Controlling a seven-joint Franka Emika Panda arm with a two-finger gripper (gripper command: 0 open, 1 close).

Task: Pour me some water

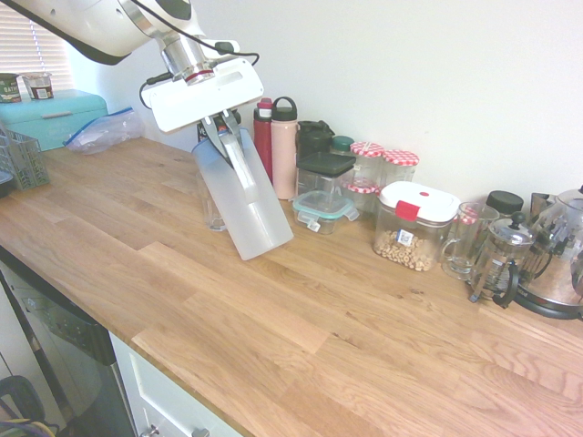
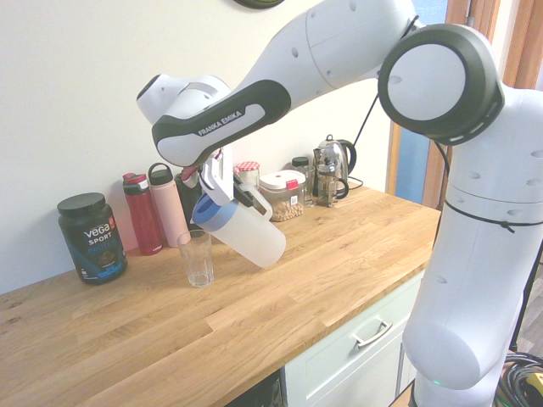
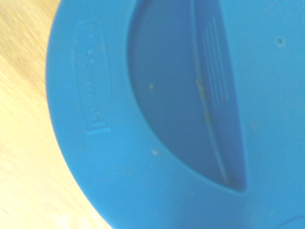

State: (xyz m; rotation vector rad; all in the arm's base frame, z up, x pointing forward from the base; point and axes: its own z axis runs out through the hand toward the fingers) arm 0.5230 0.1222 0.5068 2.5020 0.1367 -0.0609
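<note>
- Gripper: fingers closed on the handle of the jug, which it holds clear of the wooden counter
- Jug: frosted body, blue lid filling the wrist view; tilted, lid end higher than the base, just above the rim of the glass
- Glass: clear, upright on the counter
- Water: too faint to make out in jug or glass

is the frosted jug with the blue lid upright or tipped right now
Tipped. The frosted blue-lidded jug leans toward the small clear glass, its base raised off the wooden counter.
</note>
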